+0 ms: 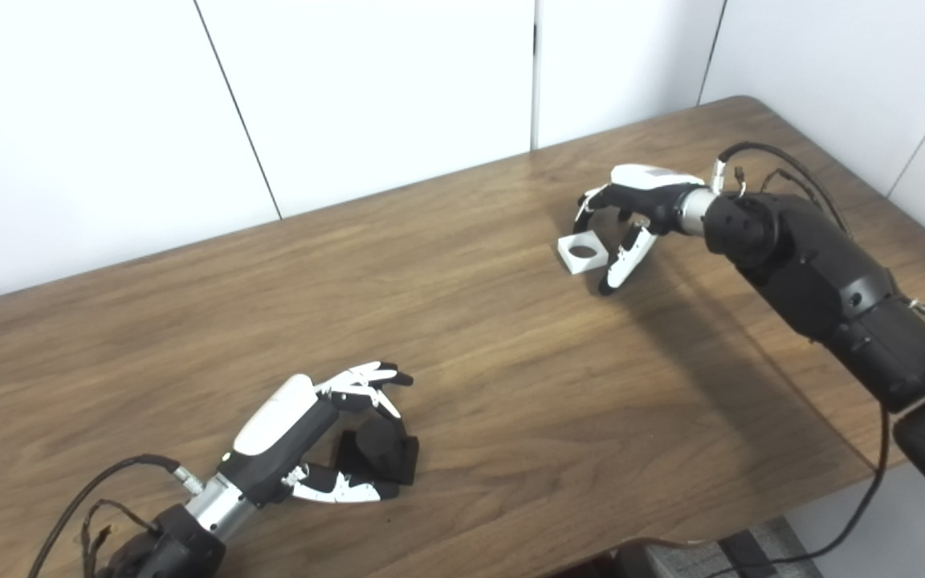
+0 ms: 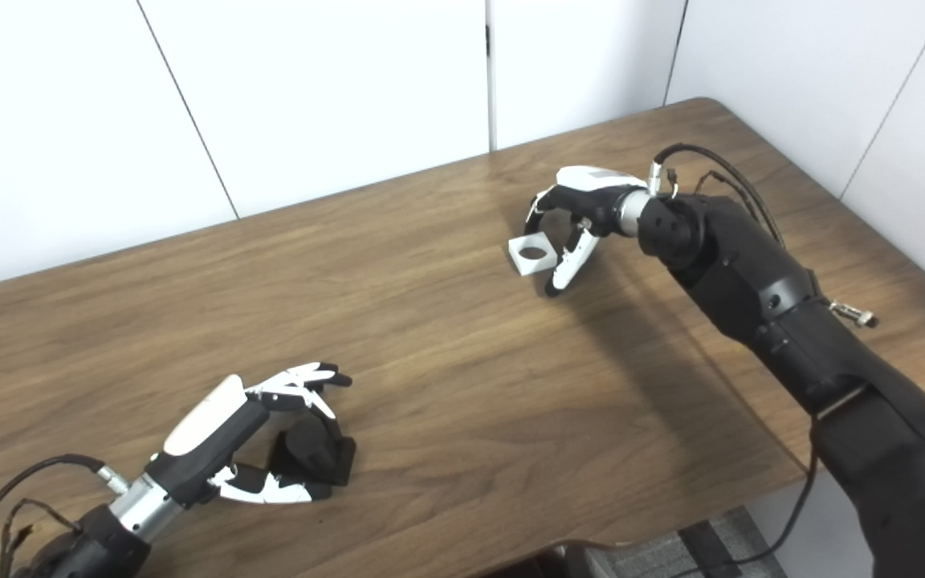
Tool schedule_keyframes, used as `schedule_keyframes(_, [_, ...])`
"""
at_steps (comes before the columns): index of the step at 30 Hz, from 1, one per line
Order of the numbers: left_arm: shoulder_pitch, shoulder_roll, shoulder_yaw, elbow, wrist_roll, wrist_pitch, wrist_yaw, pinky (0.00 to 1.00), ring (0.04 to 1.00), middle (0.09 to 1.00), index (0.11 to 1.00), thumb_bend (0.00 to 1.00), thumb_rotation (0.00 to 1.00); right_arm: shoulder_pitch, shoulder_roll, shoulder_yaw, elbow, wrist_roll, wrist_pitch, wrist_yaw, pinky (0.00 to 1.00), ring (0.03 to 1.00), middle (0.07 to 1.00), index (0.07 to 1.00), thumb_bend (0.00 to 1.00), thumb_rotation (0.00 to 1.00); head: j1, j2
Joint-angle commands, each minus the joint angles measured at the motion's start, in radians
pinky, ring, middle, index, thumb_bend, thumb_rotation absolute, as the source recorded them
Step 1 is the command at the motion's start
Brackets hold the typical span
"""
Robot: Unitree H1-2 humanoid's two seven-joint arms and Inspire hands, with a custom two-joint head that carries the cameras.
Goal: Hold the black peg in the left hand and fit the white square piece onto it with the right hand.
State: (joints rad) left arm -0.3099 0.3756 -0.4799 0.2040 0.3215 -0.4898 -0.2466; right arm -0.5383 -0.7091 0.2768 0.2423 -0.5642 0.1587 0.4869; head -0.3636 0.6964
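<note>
The black peg (image 1: 378,451), a short cylinder on a square black base, stands on the table near the front left. My left hand (image 1: 314,433) is open around it, with fingers (image 1: 366,379) arched above it and the thumb (image 1: 342,488) lying in front of it. The white square piece (image 1: 583,251), with a round hole in it, lies on the table at the back right. My right hand (image 1: 631,213) is open over it, with fingers (image 1: 591,201) curled behind it and the thumb (image 1: 621,263) just to its right. I cannot tell whether either hand touches its piece.
The wooden table (image 1: 470,337) runs to a white panelled wall (image 1: 366,96) behind. Its front edge (image 1: 671,538) shows only at the lower right. Cables hang from both forearms. A grey floor patch shows below the table's front right corner.
</note>
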Motion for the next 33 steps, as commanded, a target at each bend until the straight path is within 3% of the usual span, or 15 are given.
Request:
schedule_keyframes(1, [0.03, 0.029, -0.008, 0.024, 0.043, 0.051, -0.062, 0.79, 0.9, 0.845, 0.492, 0.52, 0.07, -0.02, 0.004, -0.013, 0.006, 0.0, -0.035, -0.043, 0.89, 0.925, 0.907, 0.681, 0.78, 0.2, 0.001, 0.002])
schedule_keyframes(9, [0.031, 0.026, -0.005, 0.031, 0.048, 0.038, -0.056, 0.79, 0.894, 0.841, 0.492, 0.52, 0.07, -0.006, 0.024, -0.015, 0.02, -0.02, -0.049, -0.12, 0.89, 0.906, 0.88, 0.638, 0.72, 0.18, 0.008, 0.006])
schedule_keyframes(12, [0.035, 0.026, -0.004, 0.025, 0.047, 0.043, -0.059, 0.79, 0.898, 0.843, 0.492, 0.52, 0.07, -0.002, 0.028, -0.015, 0.02, -0.024, -0.045, -0.133, 0.89, 0.906, 0.877, 0.52, 0.55, 0.15, 0.011, 0.008])
schedule_keyframes(14, [0.036, 0.027, -0.004, 0.023, 0.049, 0.046, -0.06, 0.8, 0.9, 0.845, 0.492, 0.52, 0.07, 0.0, 0.031, -0.016, 0.023, -0.025, -0.045, -0.142, 0.89, 0.905, 0.874, 0.502, 0.52, 0.15, 0.011, 0.008])
schedule_keyframes(33, [0.04, 0.026, 0.002, 0.014, 0.052, 0.05, -0.066, 0.79, 0.902, 0.843, 0.492, 0.52, 0.07, 0.015, 0.042, -0.019, 0.039, -0.038, -0.059, -0.218, 0.88, 0.887, 0.833, 0.486, 0.52, 0.14, 0.022, 0.022])
